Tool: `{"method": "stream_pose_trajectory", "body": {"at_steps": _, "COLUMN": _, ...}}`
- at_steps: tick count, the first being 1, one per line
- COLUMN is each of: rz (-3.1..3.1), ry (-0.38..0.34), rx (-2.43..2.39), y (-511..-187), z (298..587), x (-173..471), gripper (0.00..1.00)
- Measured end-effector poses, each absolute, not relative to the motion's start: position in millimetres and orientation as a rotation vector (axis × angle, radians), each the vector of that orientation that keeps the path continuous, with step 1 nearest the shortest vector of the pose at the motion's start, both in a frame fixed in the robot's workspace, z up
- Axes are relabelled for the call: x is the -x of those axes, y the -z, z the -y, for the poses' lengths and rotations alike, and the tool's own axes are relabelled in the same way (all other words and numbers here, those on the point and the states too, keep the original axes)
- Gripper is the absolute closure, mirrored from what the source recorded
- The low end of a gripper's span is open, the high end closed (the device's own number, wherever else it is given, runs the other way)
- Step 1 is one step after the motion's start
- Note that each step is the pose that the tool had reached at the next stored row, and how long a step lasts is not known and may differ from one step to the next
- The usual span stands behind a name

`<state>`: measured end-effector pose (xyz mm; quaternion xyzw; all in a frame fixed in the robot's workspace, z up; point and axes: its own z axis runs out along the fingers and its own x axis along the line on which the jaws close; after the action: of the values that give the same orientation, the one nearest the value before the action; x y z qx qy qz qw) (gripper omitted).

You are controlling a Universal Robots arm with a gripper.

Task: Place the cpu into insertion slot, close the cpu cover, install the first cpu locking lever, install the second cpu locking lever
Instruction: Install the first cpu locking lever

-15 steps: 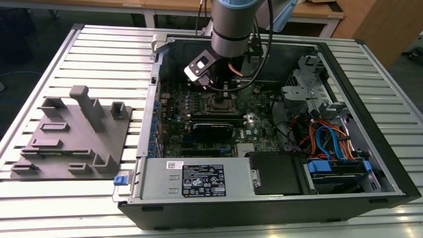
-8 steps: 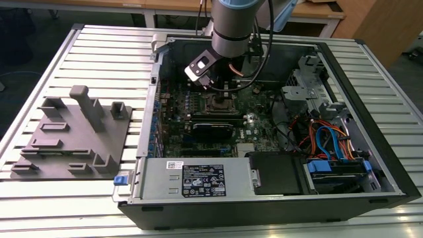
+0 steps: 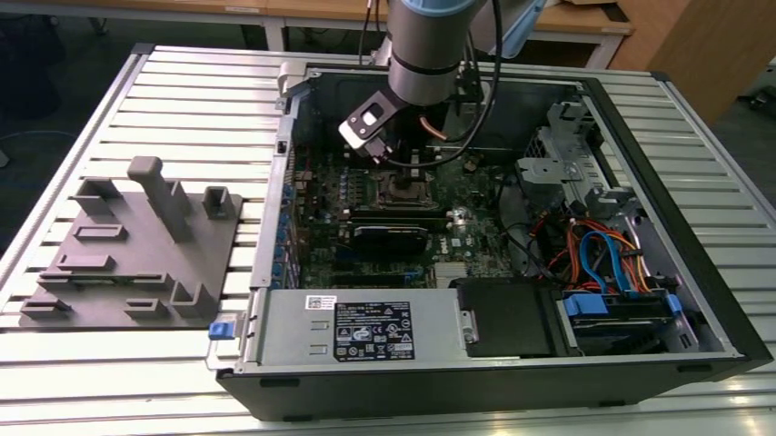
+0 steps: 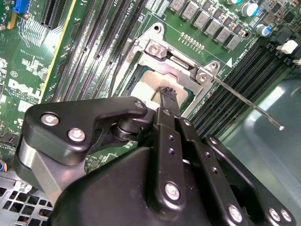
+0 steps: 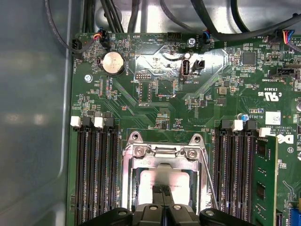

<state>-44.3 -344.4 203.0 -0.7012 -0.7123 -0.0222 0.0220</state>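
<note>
The cpu (image 5: 151, 179) lies flat in the insertion slot (image 5: 126, 184), its pale metal top (image 4: 153, 87) showing through the window of the silver cpu cover (image 5: 162, 161). The cover looks lowered over the chip. My gripper (image 5: 162, 189) hangs right above the chip's middle, its black fingertips (image 4: 167, 92) pressed together and touching or almost touching the top; the exact contact is hidden. A thin locking lever (image 4: 244, 101) sticks out free from the socket's corner, also seen as a slanted rod (image 5: 208, 181). In the exterior view the gripper (image 3: 410, 168) stands over the socket (image 3: 404, 189).
Long black memory slots (image 5: 96, 179) flank the socket, with one module (image 5: 265, 183) fitted. A coin battery (image 5: 114, 62) and cables (image 5: 108, 14) lie beyond. The case holds a black card (image 3: 388, 238), a labelled box (image 3: 363, 331) and drive cables (image 3: 601, 259). A grey fixture (image 3: 134, 245) sits outside.
</note>
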Motion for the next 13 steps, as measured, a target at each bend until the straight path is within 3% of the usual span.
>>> {"method": "stream_pose_trajectory", "body": {"at_steps": 13, "rz": 2.207, "ry": 0.069, "rx": 2.172, "y": -224, "z": 344, "x": 44, "gripper": 0.89}}
